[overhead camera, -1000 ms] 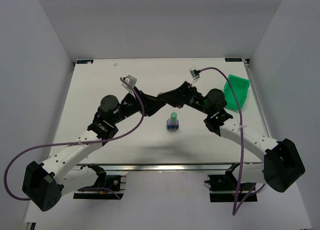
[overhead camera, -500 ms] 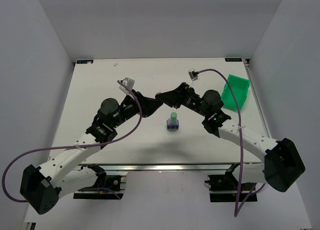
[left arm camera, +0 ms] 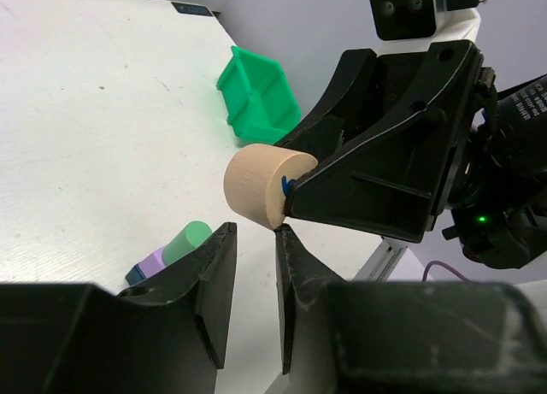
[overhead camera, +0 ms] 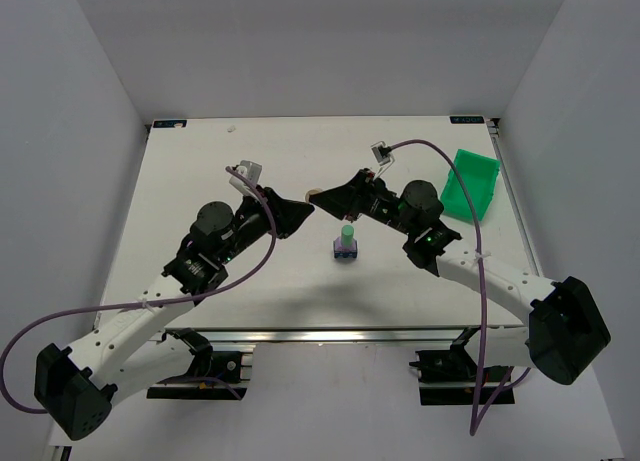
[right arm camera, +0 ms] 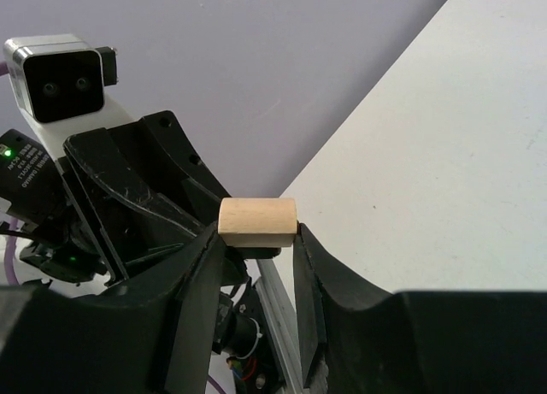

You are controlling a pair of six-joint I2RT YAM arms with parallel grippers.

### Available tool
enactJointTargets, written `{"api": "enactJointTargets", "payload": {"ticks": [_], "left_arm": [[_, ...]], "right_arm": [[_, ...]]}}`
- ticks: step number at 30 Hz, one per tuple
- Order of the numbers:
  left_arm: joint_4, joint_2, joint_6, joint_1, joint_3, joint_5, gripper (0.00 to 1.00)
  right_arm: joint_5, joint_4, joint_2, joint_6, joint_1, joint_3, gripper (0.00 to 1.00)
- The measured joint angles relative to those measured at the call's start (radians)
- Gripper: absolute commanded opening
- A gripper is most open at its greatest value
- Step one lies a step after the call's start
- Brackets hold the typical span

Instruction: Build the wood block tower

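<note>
The tower (overhead camera: 345, 244) stands mid-table: a dark blue block at the bottom, a lilac block on it and a mint green cylinder (left arm camera: 188, 240) on top. My right gripper (overhead camera: 318, 194) hovers behind and left of the tower, shut on a beige cylinder block (right arm camera: 257, 221), with the jaws pressing on its flat ends. The beige block also shows in the left wrist view (left arm camera: 256, 185). My left gripper (left arm camera: 255, 229) faces it just below the block, its jaws a narrow gap apart with nothing between them. In the top view the left gripper (overhead camera: 300, 212) sits close to the right one.
A bright green plastic bin (overhead camera: 470, 184) lies at the table's right edge, also visible in the left wrist view (left arm camera: 256, 95). Purple cables loop over both arms. White walls enclose the table on three sides.
My left arm has drawn back to the left, away from the right gripper. The right gripper has shifted slightly left with the beige block. The tower has not moved.
</note>
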Motion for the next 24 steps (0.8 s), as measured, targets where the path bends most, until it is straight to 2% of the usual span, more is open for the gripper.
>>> {"api": "enactJointTargets", "payload": {"ticks": [3,8,11,14,16,24], "left_arm": [[-0.008,-0.003,0.013,0.000,0.000,-0.003,0.38],[-0.012,-0.003,0.067,0.019,0.000,0.062,0.61],[-0.012,-0.003,0.110,0.034,0.000,0.136,0.70],[-0.012,-0.004,0.143,0.047,0.000,0.224,0.71],[-0.014,-0.010,0.164,0.050,0.000,0.268,0.64],[0.026,-0.050,0.238,0.050,-0.002,0.472,0.64]], "right_arm": [[-0.008,-0.003,0.000,-0.012,0.000,0.000,0.28],[-0.063,0.016,0.000,-0.036,-0.006,0.000,0.22],[-0.134,0.030,0.000,-0.071,-0.008,0.010,0.19],[-0.214,0.032,-0.002,-0.132,-0.008,0.035,0.17],[-0.268,0.024,-0.008,-0.191,-0.009,0.048,0.15],[-0.445,-0.097,-0.060,-0.423,-0.027,0.100,0.13]]}}
